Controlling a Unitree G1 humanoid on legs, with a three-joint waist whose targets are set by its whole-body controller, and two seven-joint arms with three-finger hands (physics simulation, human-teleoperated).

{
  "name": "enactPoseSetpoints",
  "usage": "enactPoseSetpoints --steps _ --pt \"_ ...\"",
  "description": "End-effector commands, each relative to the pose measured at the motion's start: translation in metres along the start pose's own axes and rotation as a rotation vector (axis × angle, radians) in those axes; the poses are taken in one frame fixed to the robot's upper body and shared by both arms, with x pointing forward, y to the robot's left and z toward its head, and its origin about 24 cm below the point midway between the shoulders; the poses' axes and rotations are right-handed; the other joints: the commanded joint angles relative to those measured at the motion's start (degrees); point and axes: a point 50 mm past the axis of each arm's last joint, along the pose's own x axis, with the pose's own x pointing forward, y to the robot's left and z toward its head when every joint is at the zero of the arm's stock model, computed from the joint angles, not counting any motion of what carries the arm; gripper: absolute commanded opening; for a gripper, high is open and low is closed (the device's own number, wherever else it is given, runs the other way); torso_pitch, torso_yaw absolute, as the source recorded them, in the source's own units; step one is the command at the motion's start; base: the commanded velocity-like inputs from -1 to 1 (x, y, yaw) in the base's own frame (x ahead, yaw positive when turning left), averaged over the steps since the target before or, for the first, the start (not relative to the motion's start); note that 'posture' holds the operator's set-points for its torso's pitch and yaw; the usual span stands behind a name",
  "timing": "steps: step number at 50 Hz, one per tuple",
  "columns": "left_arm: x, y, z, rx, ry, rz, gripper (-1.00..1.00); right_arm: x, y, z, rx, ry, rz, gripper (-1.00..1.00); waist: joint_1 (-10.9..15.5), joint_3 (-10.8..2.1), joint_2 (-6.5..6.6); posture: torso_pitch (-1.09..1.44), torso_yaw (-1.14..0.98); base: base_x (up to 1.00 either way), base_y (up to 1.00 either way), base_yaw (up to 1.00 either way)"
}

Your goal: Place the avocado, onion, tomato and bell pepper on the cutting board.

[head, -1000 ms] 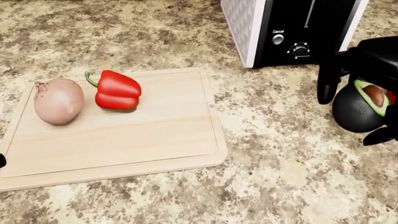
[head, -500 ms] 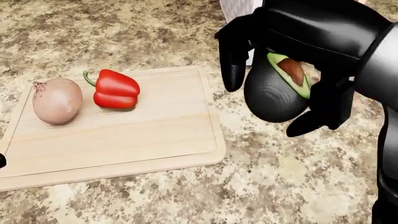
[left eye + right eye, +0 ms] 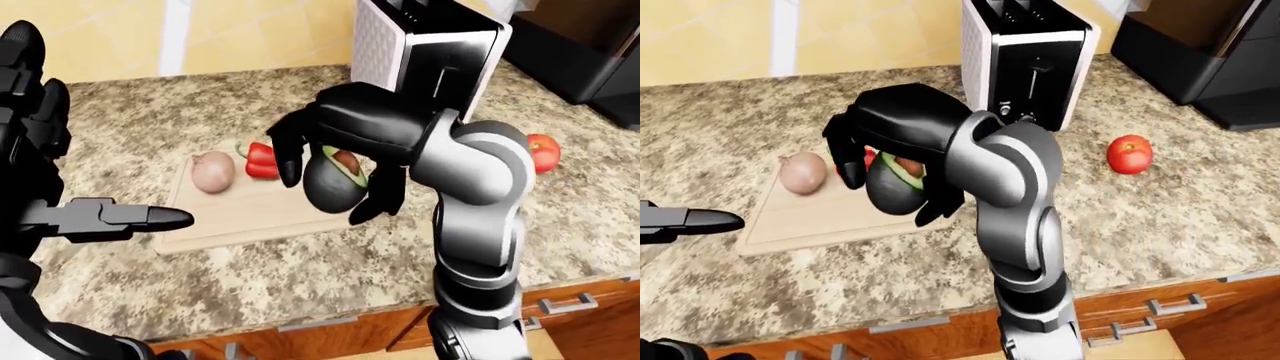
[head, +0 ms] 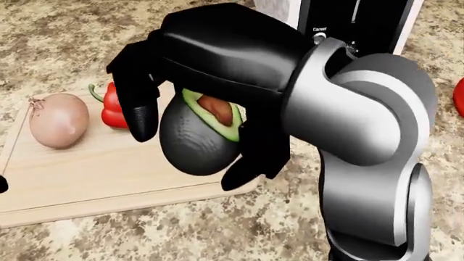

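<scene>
The halved avocado [image 4: 199, 138] hangs in my right hand [image 4: 210, 76], fingers [image 4: 141, 117] clamped round its dark skin, cut face and pit turned up — it sits above the cutting board [image 4: 94, 174], over its right part. On the board lie the onion [image 4: 58, 120] and, just beside it, the bell pepper [image 4: 110, 106], half hidden by my fingers. The tomato [image 3: 1130, 154] rests on the worktop [image 3: 1160, 217], well off to the right of the toaster [image 3: 1025, 56]. My left hand [image 3: 105, 219] hovers left of the board — its fingers seem apart, though I cannot tell for sure.
</scene>
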Motion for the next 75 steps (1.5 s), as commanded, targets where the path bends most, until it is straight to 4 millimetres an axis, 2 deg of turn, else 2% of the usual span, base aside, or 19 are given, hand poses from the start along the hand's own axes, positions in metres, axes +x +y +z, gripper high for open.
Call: enactPoseSetpoints --steps 1,4,7,12,19,24,30,41,46,58,62,71,75 --pt "-0.002 0.004 0.007 0.02 -0.047 0.03 1.0 0.0 -0.007 0.006 -0.03 -0.022 -0.061 -0.78 0.0 -1.42 0.39 0.0 0.0 0.0 0.0 0.0" --pt "-0.002 0.004 0.007 0.022 -0.046 0.032 1.0 0.024 0.0 -0.006 -0.023 -0.039 -0.057 -0.78 -0.1 -1.44 0.55 0.0 0.0 0.0 0.0 0.0" --pt "-0.002 0.004 0.006 0.022 -0.046 0.031 1.0 0.039 0.002 -0.017 -0.018 -0.022 -0.062 -0.78 -0.3 -1.78 0.68 0.0 0.0 0.0 0.0 0.0" --pt "-0.003 0.003 0.005 0.018 -0.044 0.03 1.0 0.054 -0.002 -0.02 -0.007 -0.002 -0.088 -0.78 -0.1 -1.86 0.75 0.0 0.0 0.0 0.0 0.0" --pt "-0.004 0.004 0.002 0.021 -0.04 0.033 1.0 0.066 0.0 -0.024 0.016 0.018 -0.089 -0.79 -0.1 -1.69 0.69 0.0 0.0 0.0 0.0 0.0" --pt "-0.003 0.003 0.002 0.019 -0.039 0.031 1.0 0.075 -0.007 -0.03 0.033 0.033 -0.116 -0.79 -0.1 -1.85 0.74 0.0 0.0 0.0 0.0 0.0" --pt "-0.002 0.002 0.003 0.023 -0.038 0.029 1.0 0.086 -0.01 -0.045 0.028 0.094 -0.121 -0.79 0.0 -1.74 0.73 0.0 0.0 0.0 0.0 0.0" --pt "-0.001 0.003 0.006 0.029 -0.043 0.026 1.0 0.105 -0.002 -0.07 0.052 0.177 -0.102 -0.78 0.1 -1.86 0.85 0.0 0.0 0.0 0.0 0.0" --pt "-0.002 0.003 0.005 0.029 -0.039 0.024 1.0 0.112 0.005 -0.076 0.052 0.184 -0.073 -0.76 0.1 -1.9 0.9 0.0 0.0 0.0 0.0 0.0" --pt "-0.003 0.004 0.003 0.029 -0.035 0.027 1.0 0.11 0.017 -0.083 0.057 0.221 -0.044 -0.62 0.3 -2.0 0.68 0.0 0.0 0.0 0.0 0.0" --pt "-0.003 0.004 0.004 0.028 -0.036 0.026 1.0 0.109 0.016 -0.084 0.057 0.235 -0.045 -0.53 0.4 -2.02 0.64 0.0 0.0 0.0 0.0 0.0" --pt "-0.003 0.005 0.004 0.032 -0.037 0.027 1.0 0.108 0.019 -0.088 0.058 0.255 -0.046 -0.5 0.4 -2.03 0.62 0.0 0.0 0.0 0.0 0.0" --pt "-0.002 0.004 0.006 0.032 -0.039 0.027 1.0 0.108 0.018 -0.087 0.056 0.255 -0.041 -0.39 0.4 -2.06 0.62 0.0 0.0 0.0 0.0 0.0"
